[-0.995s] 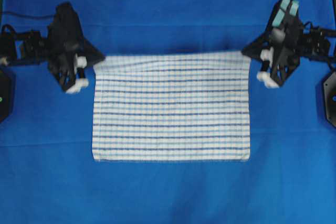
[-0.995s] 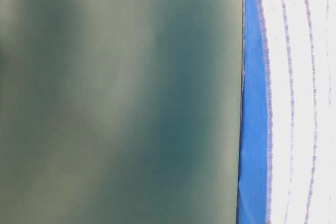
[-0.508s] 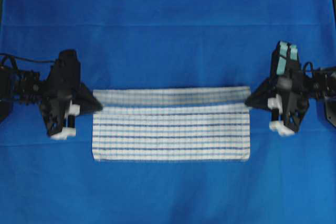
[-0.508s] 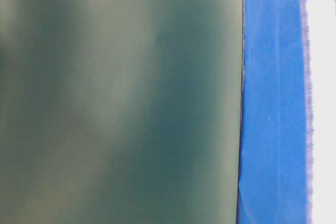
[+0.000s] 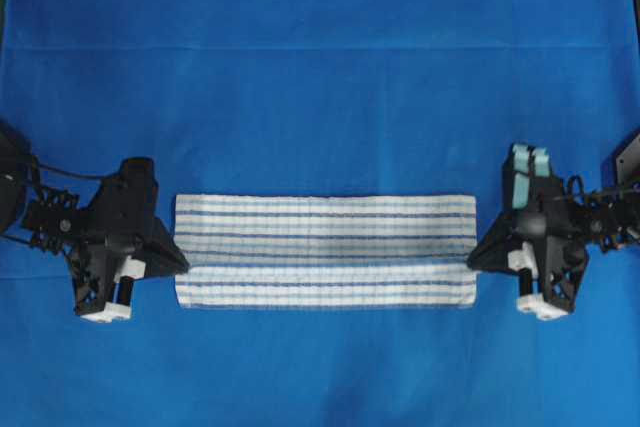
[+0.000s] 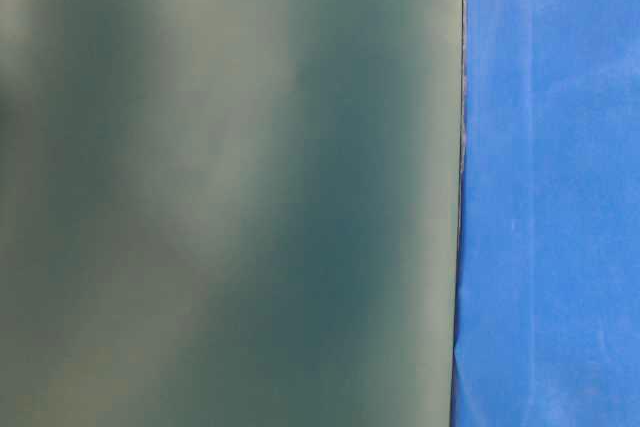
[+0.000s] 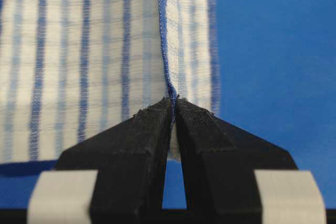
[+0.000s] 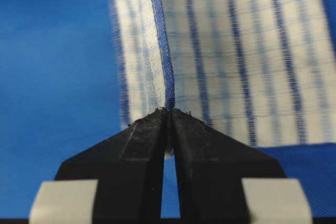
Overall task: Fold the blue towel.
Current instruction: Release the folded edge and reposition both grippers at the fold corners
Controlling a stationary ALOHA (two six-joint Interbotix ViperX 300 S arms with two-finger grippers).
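We are viewing the workspace from overhead, starting at the left. The left gripper point(image 5: 183, 265) is sitting at the left short end of the blue-striped white towel point(image 5: 325, 250), with its black fingers point(image 7: 144, 129) pressed together on the cloth. In the left wrist view we are seeing the tips pinching a hemmed blue edge of the towel, with no gap between them at the tip, so this gripper is clamping the towel's edge.

The blue-striped white towel is lying across the middle of the blue table cloth point(image 5: 320, 67), nearer the near edge than the far edge. It is showing as a long, narrow band running left to right, with striped layers lying one over another. A raised edge line is running along its length between the two grippers, closer to the near long side.

At the right short end of the towel, the right gripper point(image 5: 472, 262) is mirroring the left one. In the right wrist view we are seeing its fingers point(image 8: 199, 135) closed tight on the same kind of hemmed blue edge, so it is also gripping the towel.

In the table-level view we are seeing only a blurred dark green surface point(image 6: 230, 187) on the left and the table cloth on the right; neither the towel nor a gripper is appearing there
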